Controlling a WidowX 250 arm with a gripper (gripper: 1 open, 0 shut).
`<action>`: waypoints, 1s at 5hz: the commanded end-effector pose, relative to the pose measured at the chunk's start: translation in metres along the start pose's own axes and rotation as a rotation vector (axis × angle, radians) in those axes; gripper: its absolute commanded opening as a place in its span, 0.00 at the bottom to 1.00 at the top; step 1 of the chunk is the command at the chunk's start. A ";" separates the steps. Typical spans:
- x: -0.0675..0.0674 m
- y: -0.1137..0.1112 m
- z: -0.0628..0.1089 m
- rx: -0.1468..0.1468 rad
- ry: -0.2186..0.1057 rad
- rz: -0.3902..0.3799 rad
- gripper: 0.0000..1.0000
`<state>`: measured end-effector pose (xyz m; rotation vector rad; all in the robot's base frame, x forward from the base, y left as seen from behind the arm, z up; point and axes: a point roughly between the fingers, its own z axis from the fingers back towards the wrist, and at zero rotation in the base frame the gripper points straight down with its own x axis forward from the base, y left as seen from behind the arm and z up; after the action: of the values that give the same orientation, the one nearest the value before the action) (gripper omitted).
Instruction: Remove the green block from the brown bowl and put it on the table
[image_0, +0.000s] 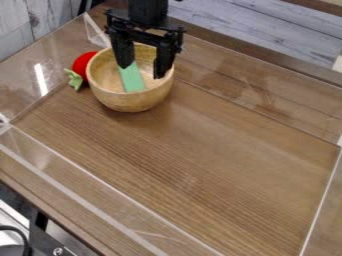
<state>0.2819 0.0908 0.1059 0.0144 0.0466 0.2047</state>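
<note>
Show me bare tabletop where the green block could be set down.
Free: the wide stretch of table right of and in front of the brown bowl, out to the clear walls. Crowded: the far left, with bowl, red-and-green toy and open gripper.

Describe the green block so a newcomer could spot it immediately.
At the far left of the wood-grain table stands a round brown wooden bowl. The green block lies inside it, under the open gripper. It is a flat plain-green bar, unlike the rounded red-and-green toy beside the bowl.

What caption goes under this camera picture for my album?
The robot's open tool reaches down over the brown bowl, where the green block lies, beside a red-and-green toy.
</note>
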 end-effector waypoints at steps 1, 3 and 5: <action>0.009 0.014 0.001 0.014 -0.041 0.038 1.00; 0.025 0.028 -0.024 0.007 -0.045 0.095 1.00; 0.038 0.036 -0.042 0.012 -0.035 0.124 1.00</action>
<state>0.3020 0.1261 0.0462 0.0160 0.0713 0.3124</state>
